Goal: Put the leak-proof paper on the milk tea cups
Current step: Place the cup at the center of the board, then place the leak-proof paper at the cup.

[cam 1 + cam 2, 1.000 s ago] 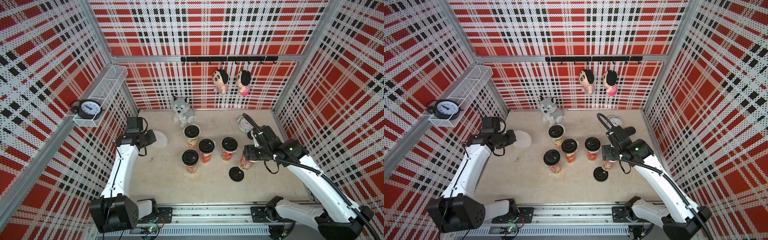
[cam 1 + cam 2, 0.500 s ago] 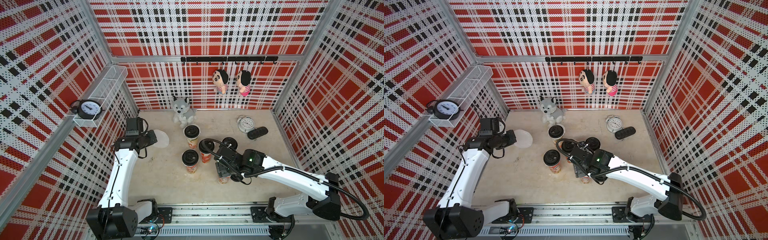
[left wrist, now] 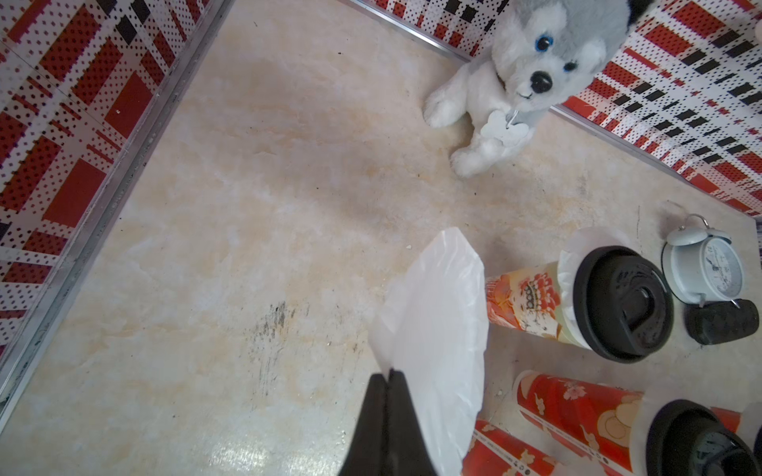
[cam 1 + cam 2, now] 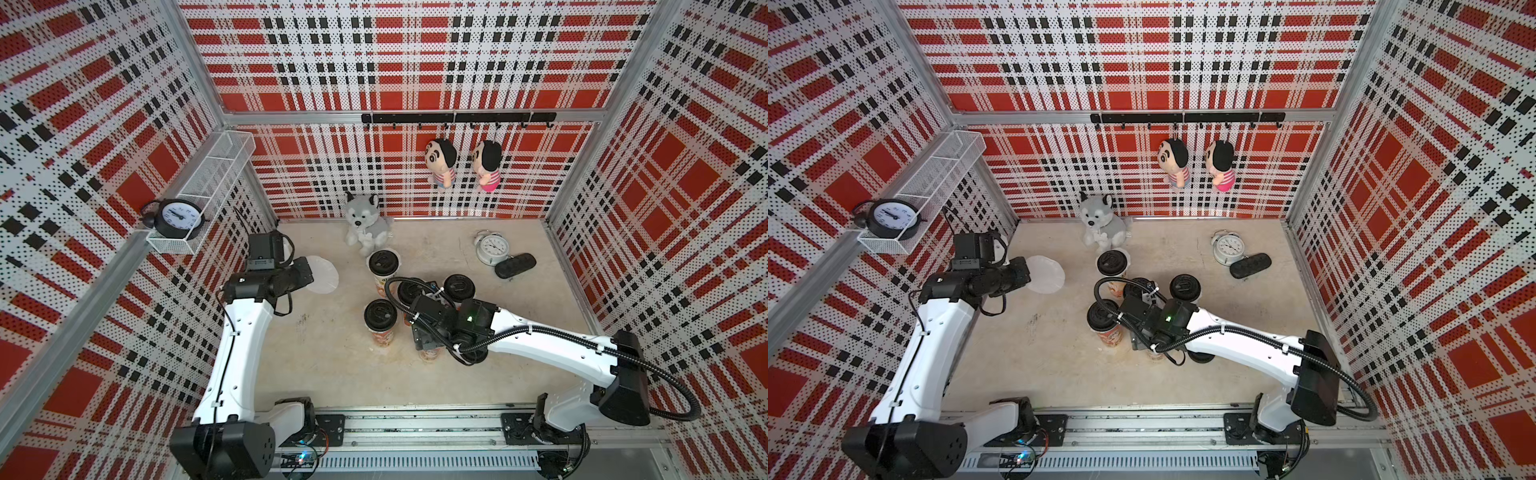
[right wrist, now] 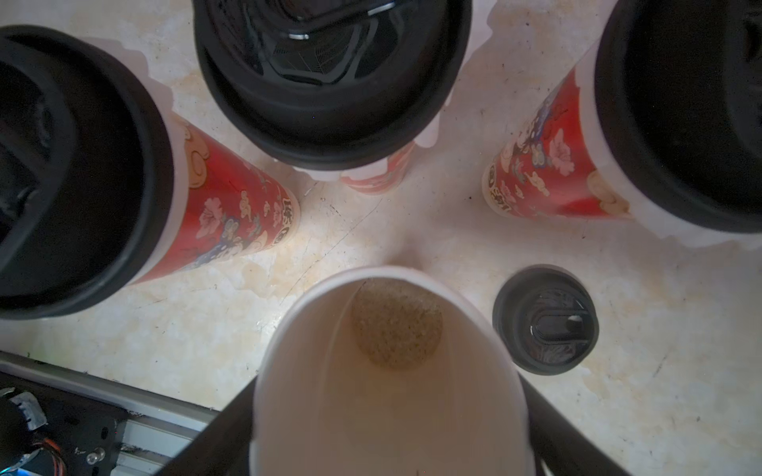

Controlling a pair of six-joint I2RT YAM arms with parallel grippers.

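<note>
My left gripper (image 3: 387, 373) is shut on the edge of a thin whitish round leak-proof paper (image 3: 437, 329), held above the table's left side (image 4: 322, 280). My right gripper (image 5: 387, 412) has its fingers against both sides of an open milk tea cup (image 5: 387, 371) with brownish dregs at its bottom. That cup stands at the front middle, mostly under the wrist (image 4: 430, 354). Several other cups (image 4: 379, 316) (image 4: 383, 262) (image 4: 458, 286) wear black lids with paper showing under the rims. A loose black lid (image 5: 545, 319) lies beside the open cup.
A husky plush (image 4: 368, 222) sits at the back wall. A white alarm clock (image 4: 492, 248) and a black case (image 4: 515, 264) lie at the back right. The arms' rail (image 4: 415, 432) runs along the front edge. Plaid walls close in three sides.
My right arm swung from the right side to the front middle, carrying the open cup, then stayed there. The left arm still holds the paper and has barely shifted.
</note>
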